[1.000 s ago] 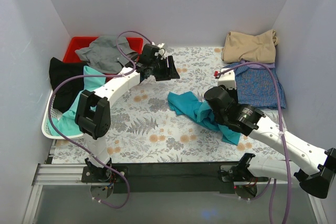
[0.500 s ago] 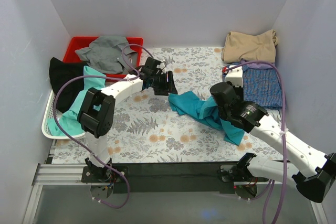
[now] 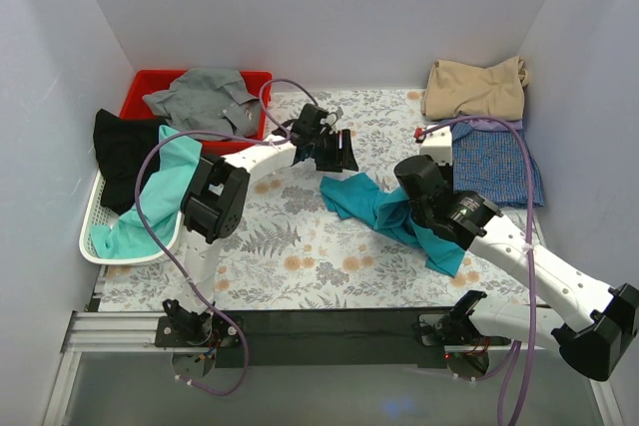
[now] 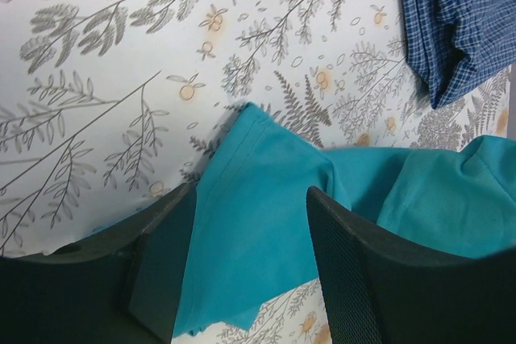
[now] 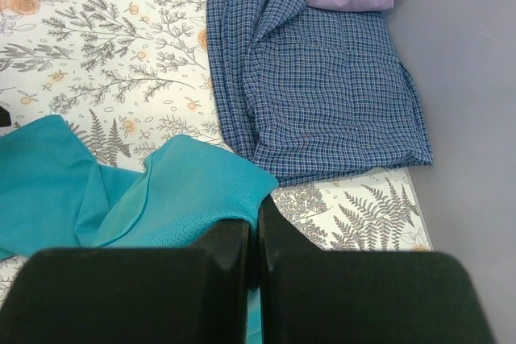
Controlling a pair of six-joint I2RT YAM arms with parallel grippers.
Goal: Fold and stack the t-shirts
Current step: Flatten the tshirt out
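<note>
The right pincer (image 5: pixel 256 227) is closed tight on a corner of the teal t-shirt (image 5: pixel 185 183), which lies crumpled just ahead and left of its tips; the cloth looks light, limp, prone to bunch. The left pincer (image 4: pixel 246 203) hangs part open and empty, straddling the shirt's hemmed edge, likely the best second hold. Beyond the right pincer lies the folded checked shirt (image 5: pixel 322 86).
</note>
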